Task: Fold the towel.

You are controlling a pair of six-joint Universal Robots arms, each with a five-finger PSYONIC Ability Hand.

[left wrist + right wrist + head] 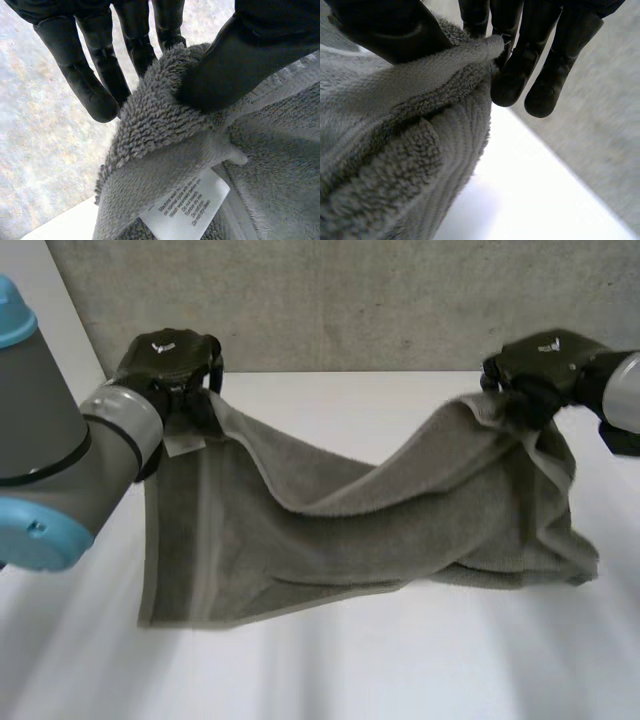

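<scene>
Two black hands hold one grey towel [330, 530] up over the white table [400, 670], and behind them stands a grey wall [350, 300].

We begin with the left hand [170, 365], at the end of the grey arm [60, 460] with light-blue caps. It grasps one upper corner of the towel. In the left wrist view its thumb [240, 65] presses the thick looped cloth against the fingers [85, 80], which are almost straight behind the corner. Just under the thumb a white care label [187, 207] hangs from the hem.

Below this hand the towel falls as a wide flat panel. We cannot tell whether its lower edge touches the table.

Between the two hands the upper edge sags in a deep curve, and one layer folds over the other there.

Then the cloth rises to the right hand [545, 365], which pinches the other upper corner. In the right wrist view the thumb [390, 35] lies on one side of the hem, and the fingers [545, 60] are on the other side, with their tips past the corner. Under this hand the towel hangs in loose folds, and its lowest part is bunched near the table.
</scene>
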